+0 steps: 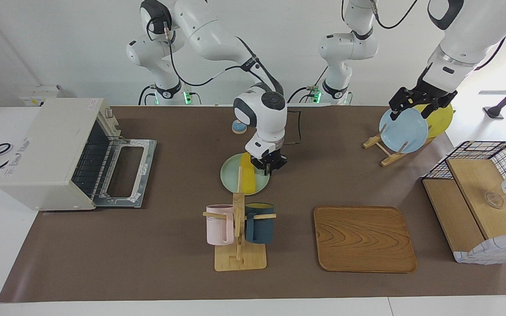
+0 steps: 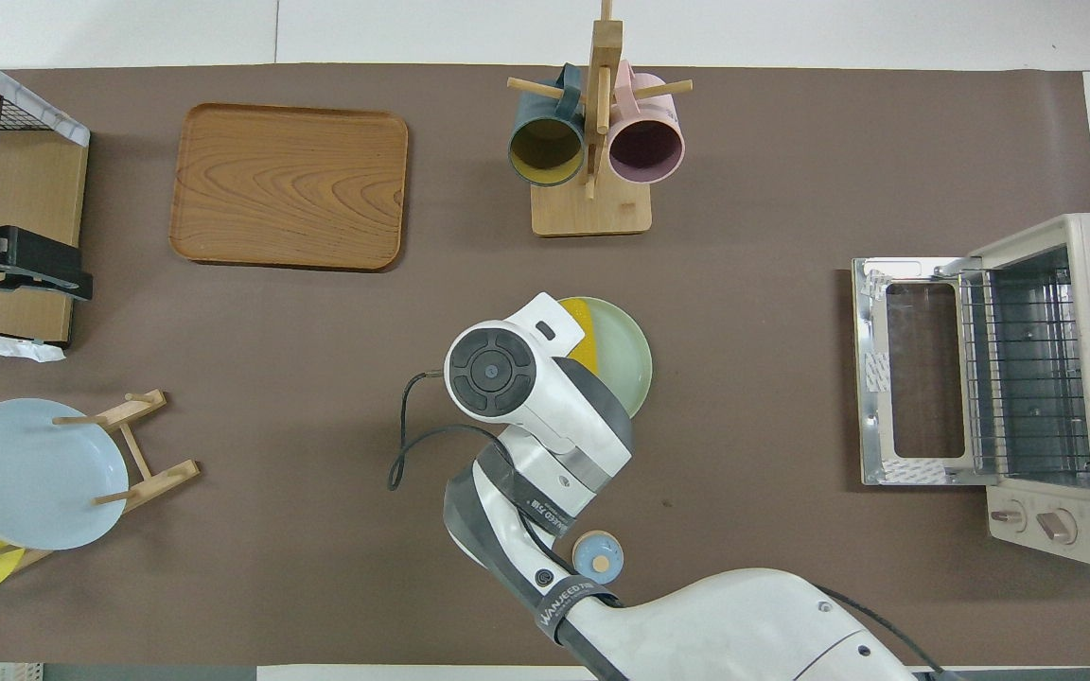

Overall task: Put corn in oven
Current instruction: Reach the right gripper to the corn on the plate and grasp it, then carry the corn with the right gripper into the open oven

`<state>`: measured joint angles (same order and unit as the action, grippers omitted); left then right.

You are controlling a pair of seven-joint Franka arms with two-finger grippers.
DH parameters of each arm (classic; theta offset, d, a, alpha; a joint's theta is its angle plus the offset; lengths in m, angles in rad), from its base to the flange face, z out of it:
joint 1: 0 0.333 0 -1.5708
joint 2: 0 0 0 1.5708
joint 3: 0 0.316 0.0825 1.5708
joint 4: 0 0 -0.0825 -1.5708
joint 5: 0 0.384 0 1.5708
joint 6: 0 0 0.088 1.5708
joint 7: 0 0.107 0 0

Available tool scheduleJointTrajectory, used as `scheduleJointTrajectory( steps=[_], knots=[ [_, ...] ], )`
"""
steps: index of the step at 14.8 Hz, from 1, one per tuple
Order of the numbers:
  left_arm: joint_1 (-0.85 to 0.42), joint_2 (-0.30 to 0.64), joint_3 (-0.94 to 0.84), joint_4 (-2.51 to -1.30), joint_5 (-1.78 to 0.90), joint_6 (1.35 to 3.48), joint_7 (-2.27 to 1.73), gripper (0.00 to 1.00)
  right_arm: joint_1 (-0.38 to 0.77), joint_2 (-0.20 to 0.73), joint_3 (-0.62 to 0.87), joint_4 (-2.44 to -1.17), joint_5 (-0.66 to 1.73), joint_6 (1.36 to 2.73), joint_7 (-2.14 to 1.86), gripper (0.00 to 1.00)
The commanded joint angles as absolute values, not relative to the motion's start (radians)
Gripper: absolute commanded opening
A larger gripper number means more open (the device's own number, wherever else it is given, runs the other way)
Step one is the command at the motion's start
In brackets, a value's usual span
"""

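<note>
The corn (image 1: 247, 177), a bright yellow cob, lies on a pale green plate (image 1: 231, 180) in the middle of the table. In the overhead view only part of the corn (image 2: 586, 345) shows on the plate (image 2: 628, 352). My right gripper (image 1: 269, 166) is low at the plate's rim, beside the corn; in the overhead view its own wrist hides it. The off-white oven (image 1: 46, 149) stands at the right arm's end of the table with its door (image 1: 125, 171) dropped open and the wire rack showing (image 2: 1023, 378). My left gripper (image 1: 415, 106) is raised and open, and waits.
A wooden mug stand (image 1: 239, 245) with a pink and a dark blue mug stands farther from the robots than the green plate. A wooden tray (image 1: 363, 239) lies beside it. A rack with a blue plate (image 1: 403, 130), a wire-and-wood basket (image 1: 477, 197) and a small blue round thing (image 1: 238, 127) are also here.
</note>
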<state>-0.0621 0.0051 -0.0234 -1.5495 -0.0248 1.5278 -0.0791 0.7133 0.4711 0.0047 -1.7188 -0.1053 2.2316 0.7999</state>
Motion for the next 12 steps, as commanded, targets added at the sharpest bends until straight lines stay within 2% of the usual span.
scheduleJointTrajectory(
  steps=[1, 3, 6, 12],
  knots=[
    [-0.051, -0.041, -0.032, -1.608, -0.018, 1.562, -0.061, 1.0, 0.701, 0.483, 0.012, -1.564, -0.185, 2.005, 0.744, 0.0],
    [-0.052, -0.041, -0.032, -1.608, -0.018, 1.559, -0.06, 1.0, 0.692, 0.474, 0.012, -1.51, -0.241, 1.883, 0.686, 0.0],
    [-0.054, -0.041, -0.034, -1.606, -0.018, 1.555, -0.064, 1.0, 0.648, 0.387, 0.011, -1.546, -0.239, 1.797, 0.64, 0.0],
    [-0.051, -0.041, -0.032, -1.605, -0.018, 1.549, -0.071, 1.0, 0.45, 0.138, 0.011, -1.871, -0.232, 1.802, 0.52, 0.0]
  ],
)
